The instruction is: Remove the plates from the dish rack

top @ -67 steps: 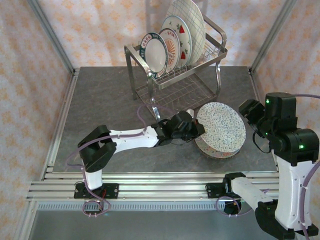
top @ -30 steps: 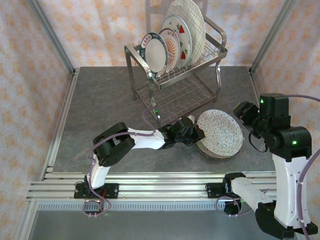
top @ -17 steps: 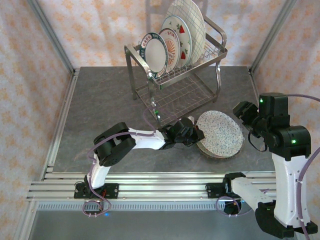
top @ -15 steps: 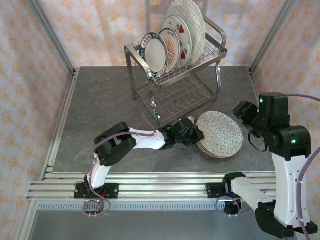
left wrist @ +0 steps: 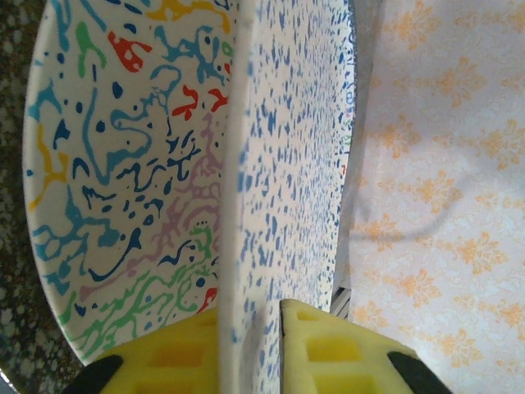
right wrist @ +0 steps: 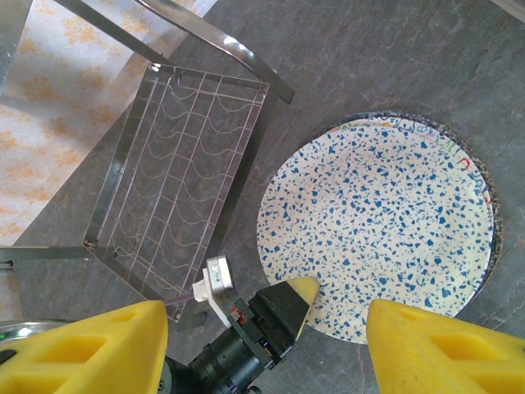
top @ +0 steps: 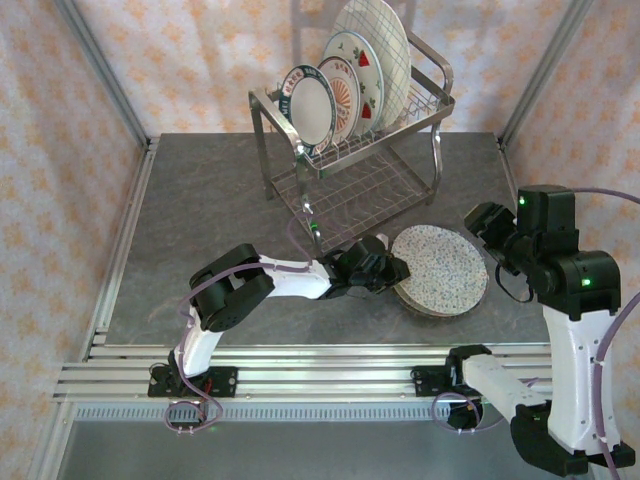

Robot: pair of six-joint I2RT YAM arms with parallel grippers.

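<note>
Yellow-padded left tool pinches the blue-speckled plate by its rim.

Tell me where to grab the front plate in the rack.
Probably pinch the front plate at its top rim, coming down from above. It stands on edge in the rack, so that arc is free, while the next plate sits close behind its face.
</note>
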